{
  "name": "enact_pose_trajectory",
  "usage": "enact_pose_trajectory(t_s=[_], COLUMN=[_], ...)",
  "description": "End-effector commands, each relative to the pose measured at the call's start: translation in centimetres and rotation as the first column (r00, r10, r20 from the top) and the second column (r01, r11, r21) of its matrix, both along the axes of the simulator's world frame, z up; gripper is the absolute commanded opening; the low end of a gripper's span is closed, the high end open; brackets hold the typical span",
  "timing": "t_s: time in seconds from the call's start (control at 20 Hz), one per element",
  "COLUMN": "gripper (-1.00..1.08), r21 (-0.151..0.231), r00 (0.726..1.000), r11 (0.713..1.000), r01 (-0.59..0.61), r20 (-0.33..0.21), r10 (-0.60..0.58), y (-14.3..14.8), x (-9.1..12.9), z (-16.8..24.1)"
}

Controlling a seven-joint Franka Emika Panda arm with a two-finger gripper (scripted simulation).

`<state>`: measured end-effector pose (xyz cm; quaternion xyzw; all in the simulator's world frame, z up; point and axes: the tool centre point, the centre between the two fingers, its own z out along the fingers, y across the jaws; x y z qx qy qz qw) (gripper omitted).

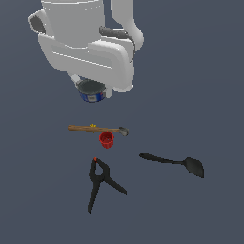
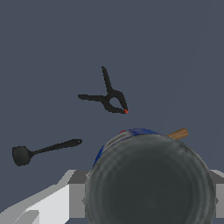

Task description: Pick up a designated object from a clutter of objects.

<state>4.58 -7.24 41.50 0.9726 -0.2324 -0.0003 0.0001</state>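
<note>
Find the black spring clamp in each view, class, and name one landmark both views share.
Exterior view: the clamp lies low in the picture, below the red cup, on the exterior view's left of the spoon.
Wrist view: the clamp shows beyond the blue can, which fills the foreground.
Shared landmark: the spoon, lying apart from the clamp in both.

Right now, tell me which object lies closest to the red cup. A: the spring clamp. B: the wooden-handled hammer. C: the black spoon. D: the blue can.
B: in the exterior view the red cup sits right beside the wooden-handled hammer, just under its handle, while the spoon, clamp and blue can all lie farther off.
</note>
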Motion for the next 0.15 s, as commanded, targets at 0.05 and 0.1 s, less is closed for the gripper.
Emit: enact_pose_trajectory(t_s=[0.05, 0.1], gripper=[-1.0, -1.0], r21=[0.0, 0.0], r00=[1.0, 1.0], r11=[1.0, 1.0], r01=[0.0, 0.0], r20=[0.001, 0.001], r10=[0.0, 0.0], y=[0.0, 0.0], x=[0.02, 0.02], z=[0.0, -0.02])
